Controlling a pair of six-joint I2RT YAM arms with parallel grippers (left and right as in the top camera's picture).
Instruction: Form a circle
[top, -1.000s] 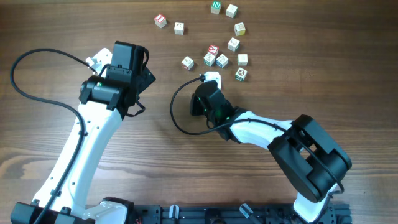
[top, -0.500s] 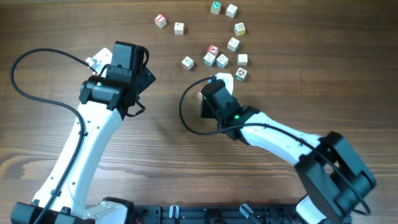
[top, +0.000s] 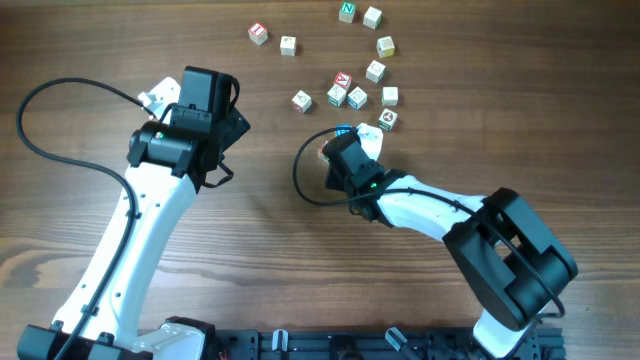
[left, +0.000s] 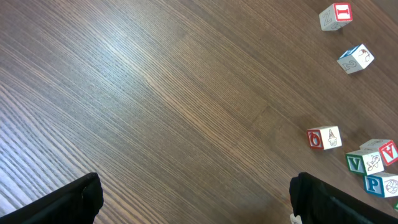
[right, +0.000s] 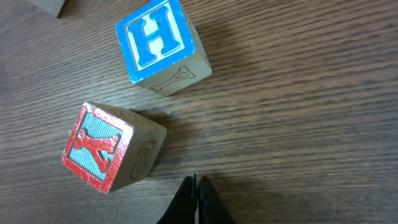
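Dark wood-grain table (top: 250, 250). Scattered loosely along far side: pale letter cubes (top: 357, 97), no ring. Just beyond right gripper (right: 194, 193), tips pressed together, empty: blue H cube (right: 161, 46) and red Y cube (right: 109, 149), untouched. Well left of cubes: left gripper (left: 196, 199), spread wide, empty.

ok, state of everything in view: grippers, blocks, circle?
left gripper: open, empty.
right gripper: shut, holding nothing.
H block: flat on table, blue face up.
Y block: on table, ungripped, red face up.
circle: not formed; cubes lie scattered.
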